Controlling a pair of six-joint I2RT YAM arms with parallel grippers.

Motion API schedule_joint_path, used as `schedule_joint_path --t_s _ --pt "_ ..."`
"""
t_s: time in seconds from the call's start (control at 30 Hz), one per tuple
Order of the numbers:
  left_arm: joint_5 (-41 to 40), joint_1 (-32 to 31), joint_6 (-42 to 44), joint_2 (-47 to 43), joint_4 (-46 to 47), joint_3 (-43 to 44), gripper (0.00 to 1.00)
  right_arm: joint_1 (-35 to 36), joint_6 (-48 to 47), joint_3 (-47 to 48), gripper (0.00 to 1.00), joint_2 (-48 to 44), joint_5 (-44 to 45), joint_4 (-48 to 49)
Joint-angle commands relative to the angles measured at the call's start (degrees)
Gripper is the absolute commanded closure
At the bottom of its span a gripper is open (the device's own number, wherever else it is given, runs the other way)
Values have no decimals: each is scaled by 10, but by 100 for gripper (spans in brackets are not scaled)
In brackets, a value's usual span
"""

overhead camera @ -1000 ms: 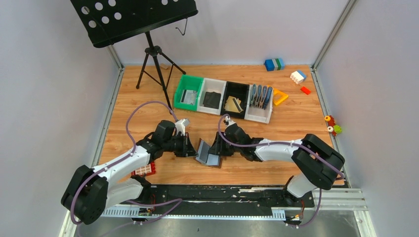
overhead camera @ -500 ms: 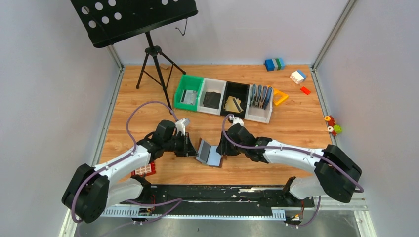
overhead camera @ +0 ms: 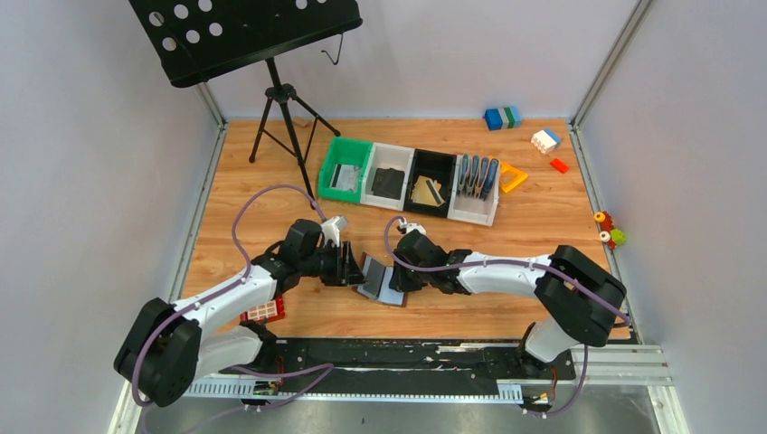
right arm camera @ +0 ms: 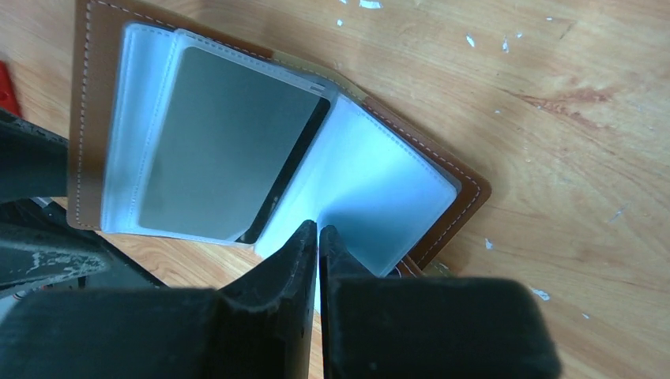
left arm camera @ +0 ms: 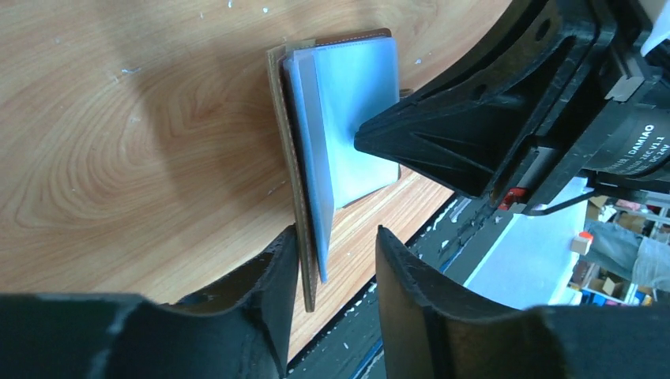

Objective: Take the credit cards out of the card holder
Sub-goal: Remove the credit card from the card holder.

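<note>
Left gripper (left arm camera: 336, 237) jaws apart, straddling card holder (left arm camera: 348, 87) edge — right gripper (right arm camera: 318, 229) pinched on its sleeve, grey credit card (right arm camera: 221, 142) just beyond.

one word legible, left wrist view only: "damiao", printed in white capitals on the round black motor housing (left arm camera: 632, 144) behind the right gripper (left arm camera: 359, 143). smaller white print just below it, only partly readable.
</note>
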Motion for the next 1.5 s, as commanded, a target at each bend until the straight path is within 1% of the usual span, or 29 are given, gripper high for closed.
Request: schedule_joint_path --t_s 0.0,0.13,0.17,0.2,0.27,0.4,0.43,0.5,0.57,0.63,0.73,0.8,0.87,0.93,1.0,1.1,1.17,1.27,1.37,1.47 --pt "9 -1 1 20 33 4 50 1 7 -3 94 14 -10 34" --pt "19 -1 6 62 46 15 48 1 10 -8 95 21 -24 50" --pt "20 -1 8 74 47 18 48 1 10 -7 95 21 -24 50" --pt "21 -1 10 83 48 22 52 1 9 -5 95 21 -23 49" --pt "22 -1 14 102 49 29 61 1 9 -5 95 17 -20 44" --pt "24 -1 14 121 57 31 91 -4 14 -21 94 -3 -16 48" --pt "27 -1 11 120 59 26 96 -6 18 -33 93 -13 -16 66" --pt "27 -1 -3 106 89 8 100 -15 31 -67 90 -36 -27 107" --pt "30 1 -26 84 128 -16 100 -30 48 -107 84 -56 -65 160" --pt "46 1 -56 66 180 -41 100 -45 67 -137 79 -69 -100 214" --pt "81 0 -106 54 246 -61 100 -63 102 -181 76 -88 -142 304" --pt "102 0 -134 53 291 -69 100 -75 126 -213 74 -104 -168 394" --pt "124 0 -165 56 335 -78 100 -84 141 -238 71 -115 -183 451" --pt "145 0 -204 60 394 -91 100 -93 148 -248 69 -123 -196 475" --pt "159 1 -231 61 435 -101 100 -99 158 -254 67 -133 -206 484" --pt "169 0 -240 52 446 -103 100 -106 175 -265 61 -149 -216 510" --pt "179 0 -246 47 454 -105 100 -111 183 -268 59 -159 -228 523" --pt "190 0 -266 37 475 -109 100 -117 194 -267 59 -172 -240 528" --pt "195 -1 -274 22 481 -109 100 -121 199 -255 59 -177 -251 509" --pt "200 -1 -277 6 481 -110 100 -124 223 -271 61 -184 -253 553"
